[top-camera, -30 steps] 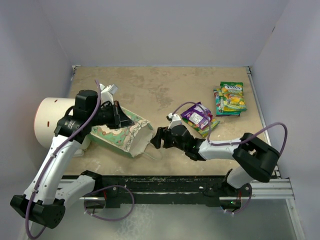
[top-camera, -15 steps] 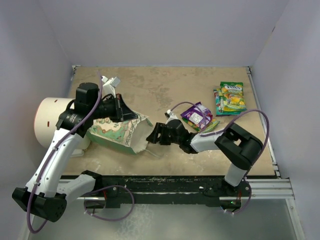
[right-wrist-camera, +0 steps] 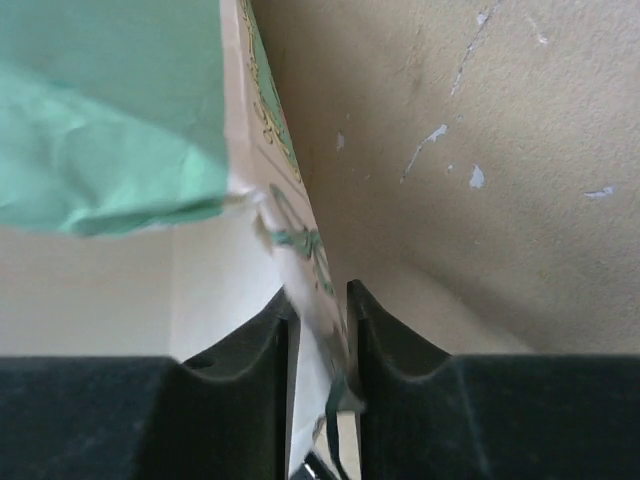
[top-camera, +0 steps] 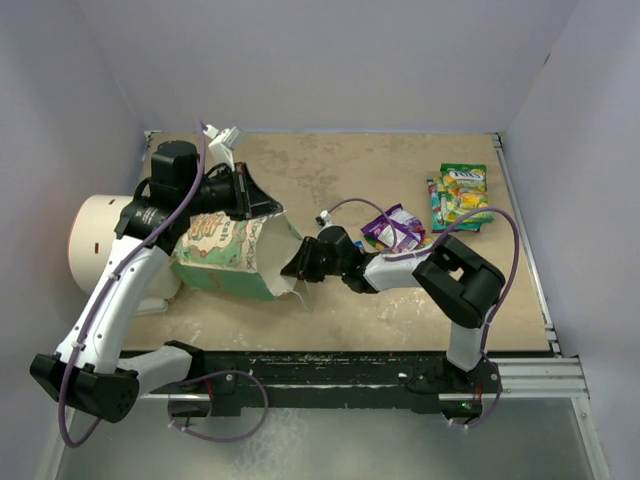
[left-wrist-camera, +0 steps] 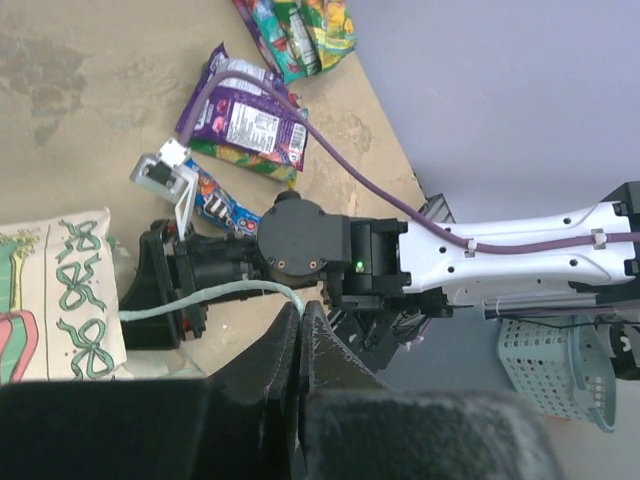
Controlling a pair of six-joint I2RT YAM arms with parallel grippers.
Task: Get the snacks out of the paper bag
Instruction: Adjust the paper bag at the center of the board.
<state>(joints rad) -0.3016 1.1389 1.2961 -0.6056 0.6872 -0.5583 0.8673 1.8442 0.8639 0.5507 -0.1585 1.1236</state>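
The paper bag (top-camera: pixel 228 256) lies tilted at the left, mint sides, cream printed front, mouth toward the right. My left gripper (top-camera: pixel 262 206) is above it, shut on its string handle (left-wrist-camera: pixel 215 293), which runs taut from the fingertips (left-wrist-camera: pixel 285 330). My right gripper (top-camera: pixel 293 264) is at the bag's mouth, its jaws closing on the cream front edge (right-wrist-camera: pixel 300 262); the mint side (right-wrist-camera: pixel 110 110) shows to the left. A purple packet (top-camera: pixel 393 228) and a blue bar wrapper (left-wrist-camera: pixel 215 203) lie beside the right arm. Green-yellow packets (top-camera: pixel 460 195) lie at the far right.
A white cylinder (top-camera: pixel 100 240) stands at the left wall behind the left arm. The table is walled at the back and both sides. A pale plastic basket (left-wrist-camera: pixel 560 370) sits beyond the table's edge in the left wrist view.
My left gripper rose and moved back with the handle, lifting the bag's top. My right gripper slid left from the open table to the bag's mouth edge.
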